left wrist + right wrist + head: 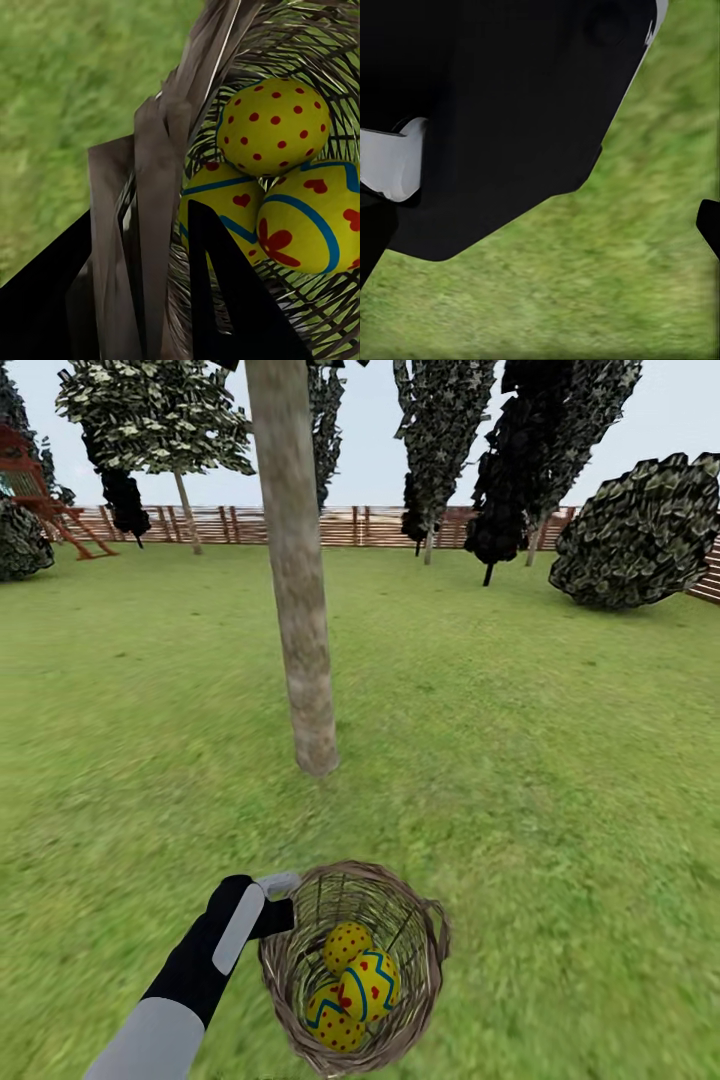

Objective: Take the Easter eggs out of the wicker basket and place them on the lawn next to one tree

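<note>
On green grass lawn [560, 780], near pale mottled tree trunk [300, 610]: left gripper [280, 905] clamped on brown woven wicker basket [425, 940] rim, w/ three yellow red-dotted Easter eggs [358, 980] inside. Keep level, lower gently beside trunk. Right gripper: can't tell.

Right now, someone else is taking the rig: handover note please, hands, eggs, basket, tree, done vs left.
Left hand: shut on the rim of the small round brown wicker basket; in the left wrist view its dark fingers straddle the woven wall.
Right hand: its wrist view looks past a black robot part at grass; open or shut cannot be told.
Three bright yellow eggs with red dots and blue zigzags all lie inside the basket.
The thick pale grey-brown trunk stands just ahead on the green lawn.
Done: basket brought near the tree.
Left: take out all three eggs and lay them on the grass beside that trunk.
</note>
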Controlling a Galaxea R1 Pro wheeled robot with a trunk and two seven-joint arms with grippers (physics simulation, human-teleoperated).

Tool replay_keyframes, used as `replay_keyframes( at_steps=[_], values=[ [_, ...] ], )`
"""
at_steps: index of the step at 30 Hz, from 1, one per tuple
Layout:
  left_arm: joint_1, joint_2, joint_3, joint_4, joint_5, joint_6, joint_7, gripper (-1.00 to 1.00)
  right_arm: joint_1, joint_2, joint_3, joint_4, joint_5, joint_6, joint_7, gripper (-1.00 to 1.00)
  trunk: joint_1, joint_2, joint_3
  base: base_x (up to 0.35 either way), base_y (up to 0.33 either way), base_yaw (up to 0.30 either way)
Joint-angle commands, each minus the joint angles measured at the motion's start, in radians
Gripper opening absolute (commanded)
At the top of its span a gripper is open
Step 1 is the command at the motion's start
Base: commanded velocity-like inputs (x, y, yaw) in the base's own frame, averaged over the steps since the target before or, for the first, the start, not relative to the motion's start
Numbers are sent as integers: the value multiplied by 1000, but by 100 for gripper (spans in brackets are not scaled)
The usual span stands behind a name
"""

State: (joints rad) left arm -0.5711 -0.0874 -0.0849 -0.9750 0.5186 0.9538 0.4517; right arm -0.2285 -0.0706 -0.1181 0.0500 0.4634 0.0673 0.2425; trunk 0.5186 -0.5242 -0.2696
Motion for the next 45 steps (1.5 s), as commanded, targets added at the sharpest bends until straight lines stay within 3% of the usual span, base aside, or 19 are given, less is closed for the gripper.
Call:
replay_keyframes(
  at_steps=[1,19,39,42,45],
  values=[
    [-1,0,-2,-1,20,-1,10,-100,-1,-1,-9,1,8,2,3,100,0,-2,-3,0,0,208],
    [-1,0,-1,-1,20,-1,10,-100,-1,-2,-9,5,14,2,3,100,0,-2,6,0,0,220],
    [-1,0,-2,-1,20,-1,10,-100,-1,-5,-9,7,14,0,3,100,0,-2,33,0,0,-1],
    [-1,0,-1,-2,20,-1,10,-100,-1,-5,-9,18,11,-62,3,100,0,-2,38,0,0,0],
    [-1,0,-1,-2,20,-1,10,-100,-1,-5,-9,21,10,-73,3,100,0,-2,42,0,0,0]
  ],
)
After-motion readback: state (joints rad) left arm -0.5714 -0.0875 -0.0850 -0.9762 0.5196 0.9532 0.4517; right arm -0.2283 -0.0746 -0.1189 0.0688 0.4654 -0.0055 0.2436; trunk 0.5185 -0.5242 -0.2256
